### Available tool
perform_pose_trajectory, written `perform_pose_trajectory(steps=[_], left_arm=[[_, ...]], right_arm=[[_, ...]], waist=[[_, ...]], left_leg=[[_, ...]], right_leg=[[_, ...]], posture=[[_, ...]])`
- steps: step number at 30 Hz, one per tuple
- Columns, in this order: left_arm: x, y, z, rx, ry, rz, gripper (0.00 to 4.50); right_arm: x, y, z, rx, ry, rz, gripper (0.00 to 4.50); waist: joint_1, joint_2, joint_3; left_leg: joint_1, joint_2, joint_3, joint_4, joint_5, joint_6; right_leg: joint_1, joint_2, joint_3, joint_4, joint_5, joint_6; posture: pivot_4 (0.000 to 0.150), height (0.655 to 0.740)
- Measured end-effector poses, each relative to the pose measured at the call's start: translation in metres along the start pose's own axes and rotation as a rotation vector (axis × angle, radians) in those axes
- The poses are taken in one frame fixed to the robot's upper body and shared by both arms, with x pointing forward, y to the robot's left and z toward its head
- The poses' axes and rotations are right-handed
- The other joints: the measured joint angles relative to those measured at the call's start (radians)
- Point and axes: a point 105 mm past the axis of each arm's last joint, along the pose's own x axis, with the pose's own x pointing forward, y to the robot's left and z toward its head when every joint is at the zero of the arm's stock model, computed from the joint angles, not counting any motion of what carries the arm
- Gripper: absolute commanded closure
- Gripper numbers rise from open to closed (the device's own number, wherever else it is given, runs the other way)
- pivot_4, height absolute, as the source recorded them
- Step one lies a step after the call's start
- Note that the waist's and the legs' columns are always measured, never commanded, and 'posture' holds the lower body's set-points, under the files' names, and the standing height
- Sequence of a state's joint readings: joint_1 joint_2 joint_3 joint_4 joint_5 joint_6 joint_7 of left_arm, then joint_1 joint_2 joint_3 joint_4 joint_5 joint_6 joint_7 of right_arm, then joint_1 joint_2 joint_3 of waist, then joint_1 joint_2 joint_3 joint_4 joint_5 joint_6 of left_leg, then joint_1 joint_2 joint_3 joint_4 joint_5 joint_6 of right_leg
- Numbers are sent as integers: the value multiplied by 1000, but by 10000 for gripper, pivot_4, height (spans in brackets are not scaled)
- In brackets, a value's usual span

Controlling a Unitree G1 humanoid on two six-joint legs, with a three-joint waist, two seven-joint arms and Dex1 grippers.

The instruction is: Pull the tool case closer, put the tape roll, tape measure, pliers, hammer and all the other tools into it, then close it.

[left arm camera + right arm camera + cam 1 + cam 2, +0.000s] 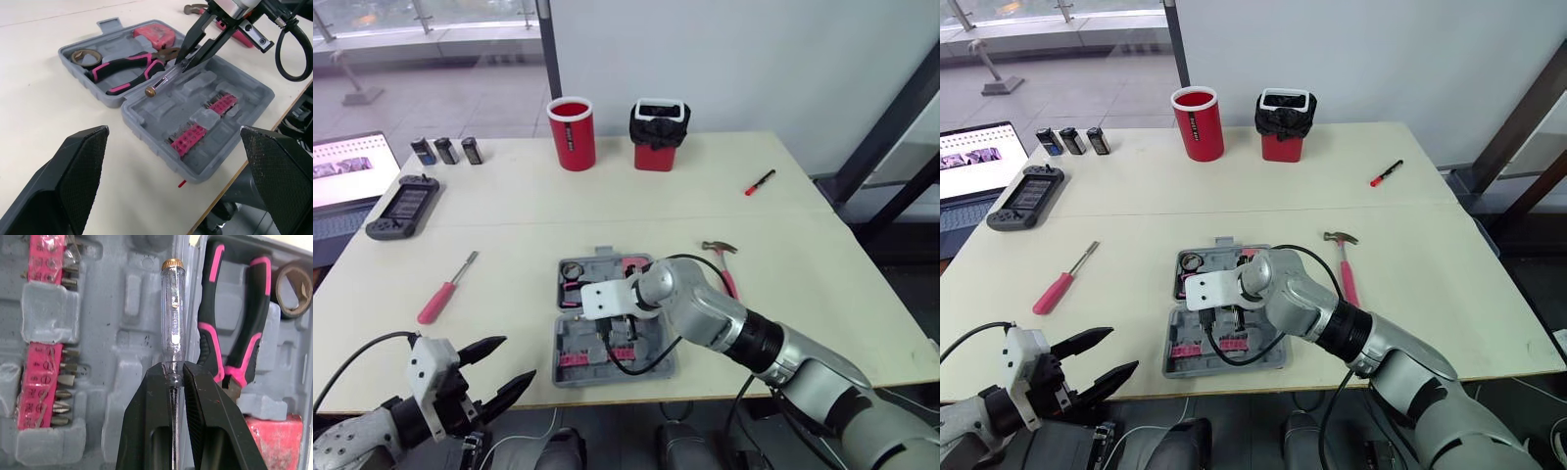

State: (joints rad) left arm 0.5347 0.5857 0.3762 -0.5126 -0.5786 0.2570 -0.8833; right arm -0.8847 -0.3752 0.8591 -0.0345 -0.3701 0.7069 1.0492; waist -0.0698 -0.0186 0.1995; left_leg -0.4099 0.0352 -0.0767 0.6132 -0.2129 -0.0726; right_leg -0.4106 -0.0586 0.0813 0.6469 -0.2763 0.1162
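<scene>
We've got the tool case open near the table edge. The right gripper is over it, clamped on the clear tester screwdriver, whose long axis runs along the hinge beside the pliers. The left gripper gapes empty, well apart.

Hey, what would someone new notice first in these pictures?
The right gripper holds a clear-handled tester screwdriver over the open grey tool case at the front middle of the table. Pink-handled pliers lie inside, and a hammer lies to the case's right.
</scene>
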Motion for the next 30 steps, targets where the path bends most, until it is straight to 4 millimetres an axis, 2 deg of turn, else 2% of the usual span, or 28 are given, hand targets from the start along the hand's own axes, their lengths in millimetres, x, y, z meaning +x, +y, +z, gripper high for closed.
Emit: perform_pose_trajectory(steps=[10,30], left_arm=[[-1,-2,-1,-2,8,4,0],[-5,-5,-6,-14,48,-9,0]], right_arm=[[5,8,5,-6,-9,38,44493],[21,10,14,18,-12,40,44493]], waist=[[-1,0,0],[-2,0,0]], left_leg=[[0,0,0,0,0,0],[0,0,0,0,0,0]], right_leg=[[0,0,0,0,0,0],[-1,0,0,0,0,0]], posture=[[1500,7400],[1500,7400]])
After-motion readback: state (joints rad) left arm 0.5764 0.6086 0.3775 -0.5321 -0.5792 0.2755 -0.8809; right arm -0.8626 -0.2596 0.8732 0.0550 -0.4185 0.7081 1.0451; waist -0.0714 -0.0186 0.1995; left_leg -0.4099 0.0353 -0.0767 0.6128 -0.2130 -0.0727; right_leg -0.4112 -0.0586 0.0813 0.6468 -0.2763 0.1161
